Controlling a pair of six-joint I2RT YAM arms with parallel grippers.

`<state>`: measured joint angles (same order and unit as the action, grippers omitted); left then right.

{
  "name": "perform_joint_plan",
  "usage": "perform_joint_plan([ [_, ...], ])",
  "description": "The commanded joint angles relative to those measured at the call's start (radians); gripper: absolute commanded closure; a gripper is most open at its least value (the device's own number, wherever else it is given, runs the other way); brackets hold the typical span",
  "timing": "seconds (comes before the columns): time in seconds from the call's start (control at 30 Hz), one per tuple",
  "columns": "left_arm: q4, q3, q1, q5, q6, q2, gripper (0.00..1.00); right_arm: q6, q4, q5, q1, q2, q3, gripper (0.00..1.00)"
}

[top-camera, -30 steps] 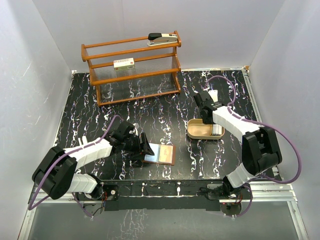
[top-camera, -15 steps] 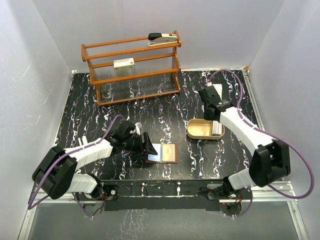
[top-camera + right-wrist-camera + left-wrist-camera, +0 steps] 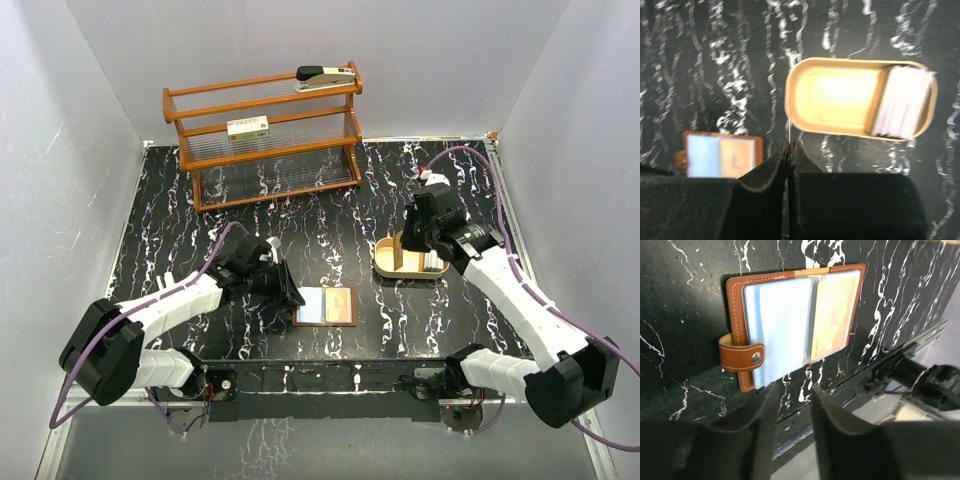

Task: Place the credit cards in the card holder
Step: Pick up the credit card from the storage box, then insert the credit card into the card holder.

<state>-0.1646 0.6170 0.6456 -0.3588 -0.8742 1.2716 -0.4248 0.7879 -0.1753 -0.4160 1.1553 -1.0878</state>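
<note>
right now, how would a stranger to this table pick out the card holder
On the black marbled table, look at the middle of the near edge. The card holder lies open there: flat brown leather with a snap tab, unlike the tan tray to its right.

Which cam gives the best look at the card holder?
Left wrist. The card holder lies open and fills much of the frame, its snap tab and both inner halves sharp. Top external shows it small, with little detail. Right wrist shows it blurred at lower left.
</note>
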Motion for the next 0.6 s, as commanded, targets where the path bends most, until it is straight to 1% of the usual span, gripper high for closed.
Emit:
perform_joint_plan([
  [0.0, 0.008, 0.011, 0.006, -0.02, 0.015, -0.002, 0.8, -0.102, -0.136, 0.184, -0.042, -0.06, 0.065, 1.0],
  [0.03, 0.01, 0.009, 0.005, -0.021, 0.016, 0.004, 0.85, -0.127, -0.161, 0.22, -0.057, -0.066, 0.084, 1.0],
  [0.1, 0.003, 0.013, 0.004, -0.009, 0.025, 0.016, 0.92, -0.182, -0.222, 0.255, -0.101, -0.075, 0.141, 1.0],
  [0.23, 0.009, 0.014, 0.005, 0.013, 0.05, 0.033, 0.98, -0.281, -0.355, 0.265, -0.208, -0.07, 0.23, 1.0],
  [0.33, -0.015, 0.016, 0.005, 0.05, 0.077, 0.059, 0.99, -0.33, -0.456, 0.282, -0.272, -0.036, 0.28, 1.0],
  [0.4, -0.026, 0.018, 0.005, 0.065, 0.09, 0.072, 0.99, -0.345, -0.492, 0.276, -0.301, -0.005, 0.294, 1.0],
  [0.5, -0.017, 0.003, 0.005, 0.073, 0.098, 0.079, 0.96, -0.349, -0.586, 0.288, -0.31, 0.034, 0.329, 1.0],
  [0.57, 0.008, -0.01, 0.005, 0.055, 0.106, 0.091, 0.95, -0.344, -0.636, 0.318, -0.311, 0.079, 0.349, 1.0],
])
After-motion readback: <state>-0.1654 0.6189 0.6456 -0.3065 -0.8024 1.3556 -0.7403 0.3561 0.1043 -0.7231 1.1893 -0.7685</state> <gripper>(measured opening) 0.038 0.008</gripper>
